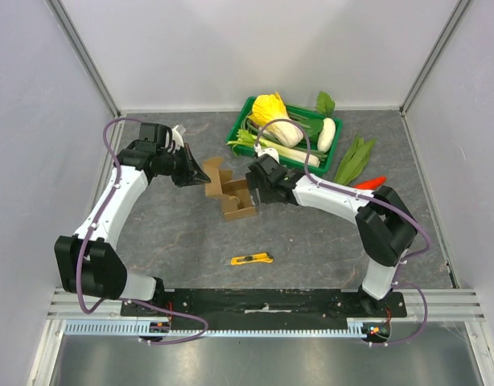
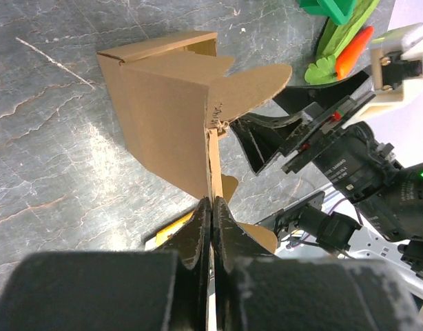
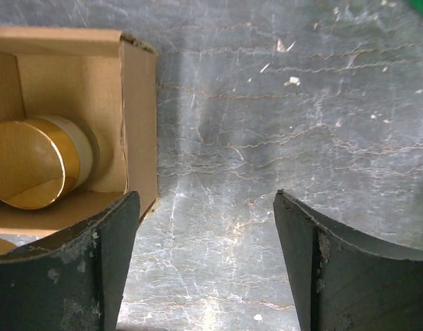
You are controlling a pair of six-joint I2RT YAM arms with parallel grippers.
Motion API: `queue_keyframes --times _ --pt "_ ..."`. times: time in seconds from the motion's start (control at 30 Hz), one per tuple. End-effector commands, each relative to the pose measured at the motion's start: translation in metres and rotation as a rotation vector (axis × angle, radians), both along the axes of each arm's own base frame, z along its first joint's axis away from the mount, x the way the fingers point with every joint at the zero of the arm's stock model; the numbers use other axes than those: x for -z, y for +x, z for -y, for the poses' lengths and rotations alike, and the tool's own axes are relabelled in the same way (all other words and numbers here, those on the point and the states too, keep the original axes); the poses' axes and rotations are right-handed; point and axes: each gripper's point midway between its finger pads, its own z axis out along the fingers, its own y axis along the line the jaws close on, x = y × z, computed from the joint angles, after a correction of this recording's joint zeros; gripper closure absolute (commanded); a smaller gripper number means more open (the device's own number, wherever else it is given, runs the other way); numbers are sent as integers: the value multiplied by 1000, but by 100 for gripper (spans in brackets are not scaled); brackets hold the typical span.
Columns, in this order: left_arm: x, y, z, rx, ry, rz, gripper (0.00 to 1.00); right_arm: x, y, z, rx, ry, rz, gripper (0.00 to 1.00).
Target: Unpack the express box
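Box: I see the small brown cardboard mailer box [image 2: 160, 117] on the grey stone-patterned counter [image 1: 311, 241], between both arms, lid flap raised.
Left pincer [image 2: 210, 207]: pressed together on the box's upright flap.
Right pincer [image 3: 206, 207]: spread, nothing between, 1 finger beside the box's wall.
Inside: 1 hollow roll of tape.

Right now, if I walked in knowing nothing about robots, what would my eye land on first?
Probably the small brown cardboard box standing open in the middle of the grey table, with the left gripper pinching its flap and the right gripper open beside it. Inside sits a hollow roll of tape. At the back, a green plastic crate is heaped with vegetables.
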Motion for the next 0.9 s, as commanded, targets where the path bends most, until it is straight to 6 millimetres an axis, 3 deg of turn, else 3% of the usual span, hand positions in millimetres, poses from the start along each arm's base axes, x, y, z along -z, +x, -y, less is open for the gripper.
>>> queue_keyframes --times 0.0,0.23,0.5,0.67,0.87 --pt "-21 -2 0 40 -8 65 98 -53 16 -3 24 74 124 16" --pt "-14 -8 -13 37 66 65 98 -78 16 -26 -54 164 155 28" --pt "-7 -12 -45 -18 240 68 97 -86 3 -68 -219 217 197 29" --pt "-2 -17 -54 -19 284 54 91 -68 -1 -89 -295 200 184 28" --pt "17 -24 -80 -52 425 22 91 -45 -1 -98 -388 127 176 17"
